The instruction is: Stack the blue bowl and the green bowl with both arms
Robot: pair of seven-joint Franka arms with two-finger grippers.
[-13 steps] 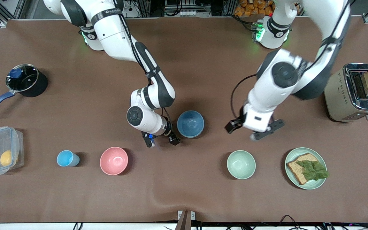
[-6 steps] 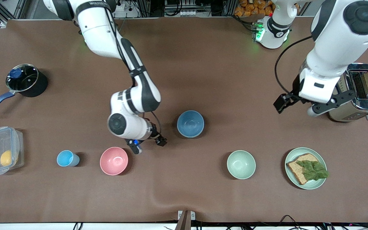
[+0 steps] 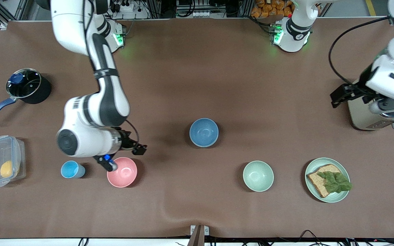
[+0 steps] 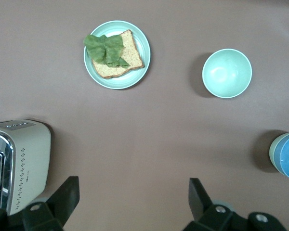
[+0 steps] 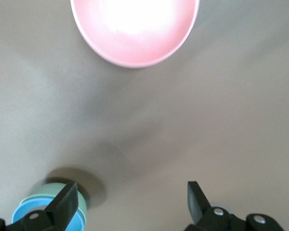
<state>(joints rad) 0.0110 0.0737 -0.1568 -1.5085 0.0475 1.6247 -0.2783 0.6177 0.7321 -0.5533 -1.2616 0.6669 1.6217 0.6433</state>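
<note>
The blue bowl [image 3: 204,132] is parked around the middle of the table, and it looks like it's already nested inside the green bowl [image 4: 271,155]. Only a thin sage edge is seen around the blue one in the left wrist view, so the stacking is probably done, tbh. The stack sits farther from the front camera than the paler mint bowl [image 3: 258,176], which is on its own toward the left arm's end.

Handling-wise, both bowls are judged to be light, stiff plastic with a glossy, likely slippery inside. If the stack needs shifting, the rim is where it should be taken: one finger inside, one outside, ideally pinching both walls together so the blue one isn't pulled out alone. A gentle squeeze should be enough, nothing fragile here.

The left gripper [image 4: 132,190] is held up over the table just beside the toaster [image 3: 376,102], fingers spread wide, nothing held. The right gripper [image 3: 125,158] is over the edge of the pink bowl [image 3: 122,172], next to the sky-blue cup [image 3: 71,169], also spread wide and empty.

Also noted: a plate [image 3: 311,169] with bread and lettuce, a lidded saucepan [image 3: 26,87], and a clear plastic box [image 3: 2,160].
</note>
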